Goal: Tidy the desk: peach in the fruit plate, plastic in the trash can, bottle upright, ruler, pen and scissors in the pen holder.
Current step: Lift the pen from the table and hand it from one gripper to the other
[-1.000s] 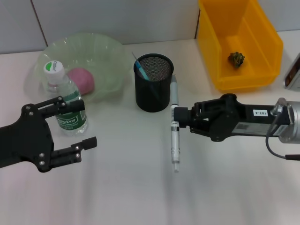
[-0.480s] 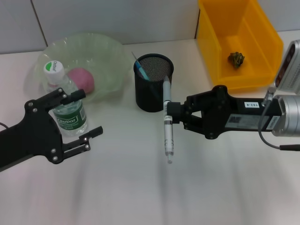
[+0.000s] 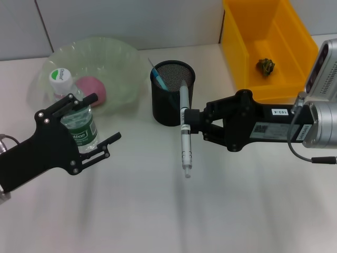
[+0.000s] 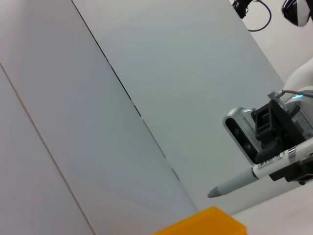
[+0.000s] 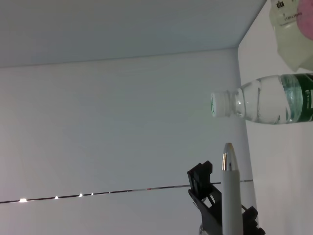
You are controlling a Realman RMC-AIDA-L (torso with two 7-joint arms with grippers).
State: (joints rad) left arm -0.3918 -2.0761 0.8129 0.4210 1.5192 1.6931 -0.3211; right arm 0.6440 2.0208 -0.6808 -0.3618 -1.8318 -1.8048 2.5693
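Black mesh pen holder [image 3: 173, 92] at 12 o'clock of the desk, pen [image 3: 184, 126] pinched tight in the right gripper [image 3: 190, 122], just at its 6 o'clock. Left gripper [image 3: 97, 122] wide open beside the standing bottle [image 3: 73, 113]. Left wrist view: pen [image 4: 254, 175] seen far off. Right wrist view: pen [image 5: 230, 196] near, bottle [image 5: 261, 104] beyond. Best tipped up straight, tip over the cup, then dropped.

Black mesh pen holder [image 3: 173, 93] — clear plastic bottle [image 3: 73, 112].
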